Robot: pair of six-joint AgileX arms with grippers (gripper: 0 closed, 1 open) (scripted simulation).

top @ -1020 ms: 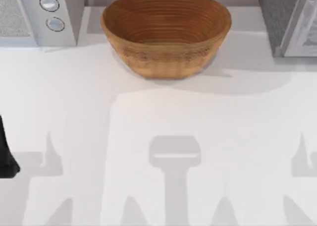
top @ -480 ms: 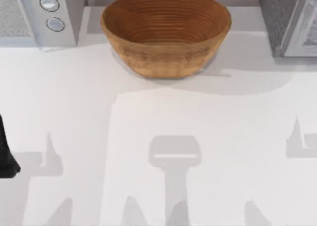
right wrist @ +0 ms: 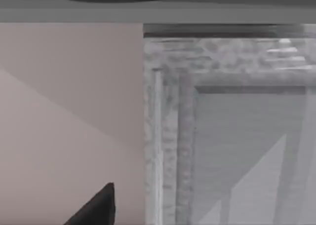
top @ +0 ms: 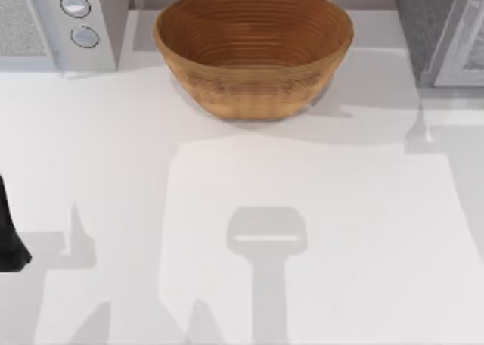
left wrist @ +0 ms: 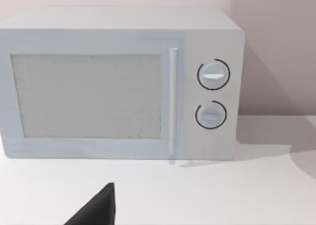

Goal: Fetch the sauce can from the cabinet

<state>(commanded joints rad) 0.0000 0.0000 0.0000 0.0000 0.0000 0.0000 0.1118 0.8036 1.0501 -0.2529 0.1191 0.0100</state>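
Left tool point(left wrist: 96, 207): a dark finger tip close in the left wrist view, parked low over the white counter point(top: 242, 209); jaw state cannot be determined. Beyond it stands the microwave point(left wrist: 123, 84). Right tool point(right wrist: 96, 207): finger tip close to the cabinet point(right wrist: 222, 136), facing its framed door; jaw state cannot be determined. Across the counter sits the basket point(top: 253, 50).

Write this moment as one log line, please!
left arm: parked at table's left edge | cabinet: door shut, faced closely in right wrist view | basket: empty
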